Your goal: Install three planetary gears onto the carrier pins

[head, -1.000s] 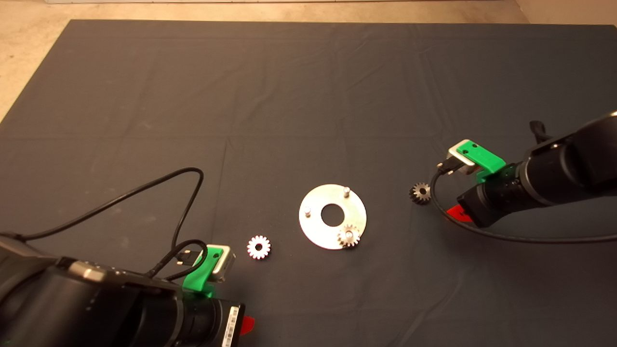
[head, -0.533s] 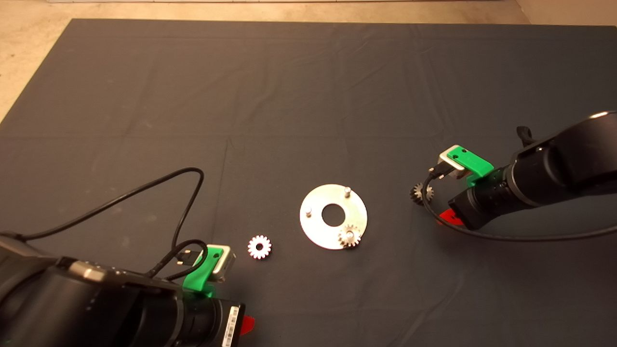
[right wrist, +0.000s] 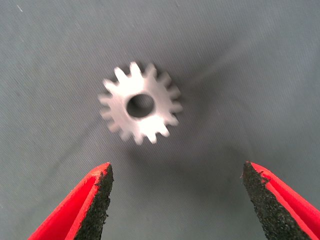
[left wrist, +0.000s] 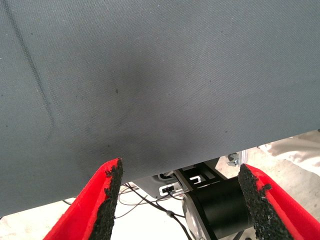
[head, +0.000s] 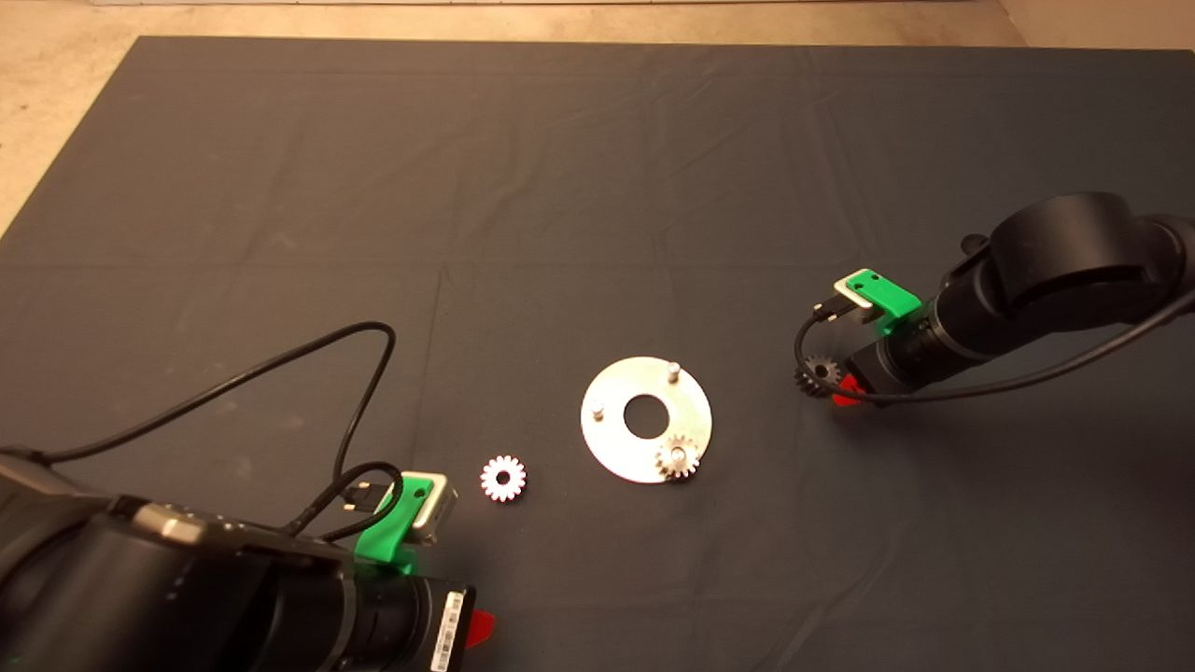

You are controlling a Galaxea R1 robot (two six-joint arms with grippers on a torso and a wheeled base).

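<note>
The shiny carrier disc (head: 616, 446) lies mid-mat with two bare carrier pins (head: 671, 370) (head: 597, 409) and one planetary gear (head: 676, 458) seated on its near pin. A white-looking gear (head: 502, 479) lies flat to the disc's left. A darker gear (head: 818, 374) (right wrist: 140, 103) lies to the disc's right. My right gripper (right wrist: 175, 200) hovers open just beside that gear, its fingers (right wrist: 92, 200) apart and short of it; in the head view only a red tip (head: 848, 389) shows under the arm. My left gripper (left wrist: 182, 195) is parked open at the mat's lower left edge.
A black cable (head: 280, 373) loops over the mat from the left arm. Another cable (head: 1008, 383) trails from the right wrist close to the dark gear. Bare floor (head: 56, 84) borders the mat at the far left and top.
The right arm has moved down and left toward the dark gear, bringing its open fingers next to it. The gears, disc and left arm have stayed put.
</note>
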